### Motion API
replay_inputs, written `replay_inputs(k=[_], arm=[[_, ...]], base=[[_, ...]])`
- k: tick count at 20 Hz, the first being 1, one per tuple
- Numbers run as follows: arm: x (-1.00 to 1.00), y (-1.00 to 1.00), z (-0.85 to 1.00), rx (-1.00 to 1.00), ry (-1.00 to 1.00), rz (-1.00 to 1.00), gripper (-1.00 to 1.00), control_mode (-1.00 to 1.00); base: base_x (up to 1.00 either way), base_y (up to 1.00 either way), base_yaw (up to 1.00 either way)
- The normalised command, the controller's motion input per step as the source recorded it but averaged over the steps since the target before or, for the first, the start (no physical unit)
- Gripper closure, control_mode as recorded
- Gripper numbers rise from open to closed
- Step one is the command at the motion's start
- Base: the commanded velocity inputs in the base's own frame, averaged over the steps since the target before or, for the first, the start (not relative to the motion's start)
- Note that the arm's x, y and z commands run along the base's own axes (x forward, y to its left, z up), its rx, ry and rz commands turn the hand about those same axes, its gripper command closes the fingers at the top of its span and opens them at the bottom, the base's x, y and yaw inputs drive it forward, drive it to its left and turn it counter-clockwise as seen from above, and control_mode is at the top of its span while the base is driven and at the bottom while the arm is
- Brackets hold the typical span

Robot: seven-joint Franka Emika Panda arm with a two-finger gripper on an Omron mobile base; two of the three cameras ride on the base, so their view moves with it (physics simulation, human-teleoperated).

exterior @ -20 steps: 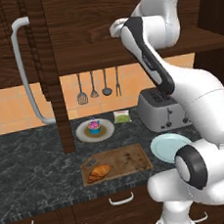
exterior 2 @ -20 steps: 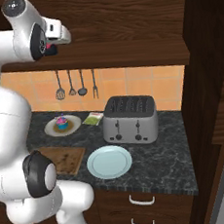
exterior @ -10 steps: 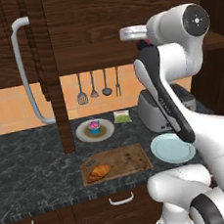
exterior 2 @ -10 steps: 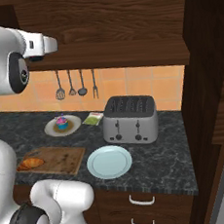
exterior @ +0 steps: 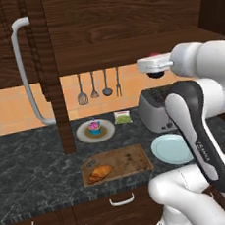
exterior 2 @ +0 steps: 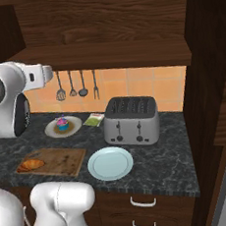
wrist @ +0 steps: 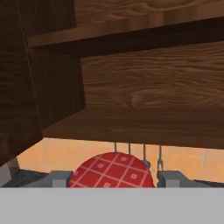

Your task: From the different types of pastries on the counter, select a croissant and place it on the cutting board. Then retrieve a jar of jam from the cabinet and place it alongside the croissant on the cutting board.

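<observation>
My gripper (exterior: 153,66) hangs in front of the open cabinet (exterior: 125,29), just below its shelf and to the left of the toaster. It is shut on the jar of jam (wrist: 112,170), whose red checked top sits between the two fingertips (wrist: 57,178) in the hand view. A sliver of red (exterior: 155,55) also peeks over the hand in the left base view. The croissant (exterior: 100,173) lies on the left end of the wooden cutting board (exterior: 127,159), which rests on the dark counter (exterior: 32,173). Behind the board stands the pink cupcake (exterior: 94,128) on a white plate.
The cabinet door (exterior: 45,67) with its curved grey handle (exterior: 23,70) stands open at the left. A silver toaster (exterior: 156,112) sits to the right of the hand, with a pale blue plate (exterior: 170,149) in front. Utensils (exterior: 99,86) hang on the wall, above a green packet (exterior: 122,116).
The hand has come down and to the right, out from the cabinet shelf, with the jar in its grip. The arm has swung round. The things on the counter are unmoved.
</observation>
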Motion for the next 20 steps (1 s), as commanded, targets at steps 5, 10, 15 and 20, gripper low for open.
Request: replay_inputs(k=[5, 10, 15, 20], arm=[[-0.69, 0.00, -0.27, 0.00, -0.03, 0.20, 1.00, -1.00], [0.02, -0.01, -1.00, 0.01, -0.08, 0.01, 1.00, -1.00], [0.01, -0.01, -0.44, 0.00, -0.07, 0.03, 1.00, -1.00], [0.04, 0.01, -0.98, 0.01, -0.13, 0.07, 1.00, -1.00]], base=[[0.00, 0.00, 0.00], [0.00, 0.00, 0.00], [0.00, 0.00, 0.00], [0.00, 0.00, 0.00]])
